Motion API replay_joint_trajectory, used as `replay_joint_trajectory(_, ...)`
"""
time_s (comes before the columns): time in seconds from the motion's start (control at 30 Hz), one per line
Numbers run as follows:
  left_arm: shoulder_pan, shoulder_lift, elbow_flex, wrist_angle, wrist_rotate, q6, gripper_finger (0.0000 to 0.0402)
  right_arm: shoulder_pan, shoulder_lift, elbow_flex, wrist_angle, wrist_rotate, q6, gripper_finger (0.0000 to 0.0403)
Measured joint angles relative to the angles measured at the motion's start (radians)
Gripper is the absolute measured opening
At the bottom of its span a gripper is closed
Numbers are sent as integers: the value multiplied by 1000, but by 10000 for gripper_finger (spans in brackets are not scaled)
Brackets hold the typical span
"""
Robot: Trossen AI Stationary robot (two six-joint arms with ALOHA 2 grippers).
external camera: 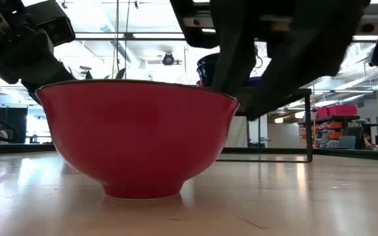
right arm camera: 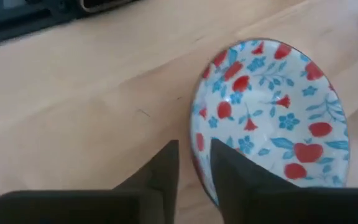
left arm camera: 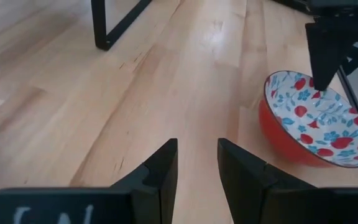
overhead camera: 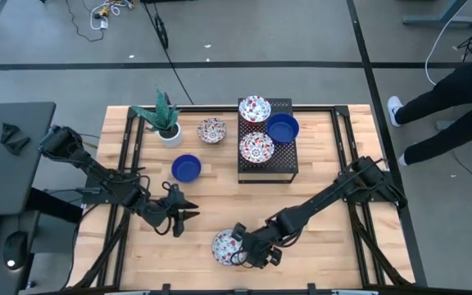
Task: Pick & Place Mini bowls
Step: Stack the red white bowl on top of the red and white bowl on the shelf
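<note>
A white mini bowl with red-and-blue flowers inside and a red outside point(overhead camera: 224, 247) point(right arm camera: 272, 106) stands on its foot on the table near the near edge. My right gripper point(overhead camera: 240, 244) point(right arm camera: 194, 168) is closing on its rim. My left gripper point(overhead camera: 193, 215) point(left arm camera: 197, 162) hovers open a little to the left of that bowl point(left arm camera: 316, 118) and points past it, touching nothing. A solid blue bowl point(overhead camera: 186, 168) and a floral bowl point(overhead camera: 211, 129) rest on the table farther back. Two floral bowls point(overhead camera: 254, 108) point(overhead camera: 256, 147) and a blue one point(overhead camera: 283, 128) sit on a black rack. My right gripper straddles the floral bowl's rim point(right arm camera: 197, 146) on its right side, one finger inside the bowl point(left arm camera: 324, 56) and one outside. The fingers come from above, slanting from the table's right. The bowl stands upright with its foot point(external camera: 140, 193) on the table.
A black wire rack point(overhead camera: 292, 168) stands at the table's far middle. A white pot with a green plant point(overhead camera: 168, 131) is at the far left. Bare wood lies between the two arms and right of the rack. A person's legs point(overhead camera: 441, 106) show beyond the right edge.
</note>
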State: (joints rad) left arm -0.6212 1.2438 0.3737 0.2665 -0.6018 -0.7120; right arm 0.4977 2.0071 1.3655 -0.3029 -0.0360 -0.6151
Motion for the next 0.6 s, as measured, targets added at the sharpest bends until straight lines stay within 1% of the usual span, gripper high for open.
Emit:
replay_joint_trajectory(0.17, 0, 0, 0, 0, -1, 2, 117, -13, 2, 0, -10, 1, -50, 46)
replay_joint_trajectory(0.27, 0, 0, 0, 0, 0, 2, 117, -13, 2, 0, -11, 2, -116, 24)
replay_joint_trajectory(0.37, 0, 0, 0, 0, 0, 2, 117, -12, 2, 0, -12, 17, -153, 10)
replay_joint_trajectory(0.43, 0, 0, 0, 0, 0, 2, 117, -10, 2, 0, -11, 60, -154, 6)
replay_joint_trajectory(0.5, 0, 0, 0, -1, 0, 2, 117, -4, 1, 0, -12, 87, -152, 5)
replay_joint_trajectory(0.6, 0, 0, 0, -1, 0, 2, 117, 6, -11, 0, -18, 88, -117, 3)
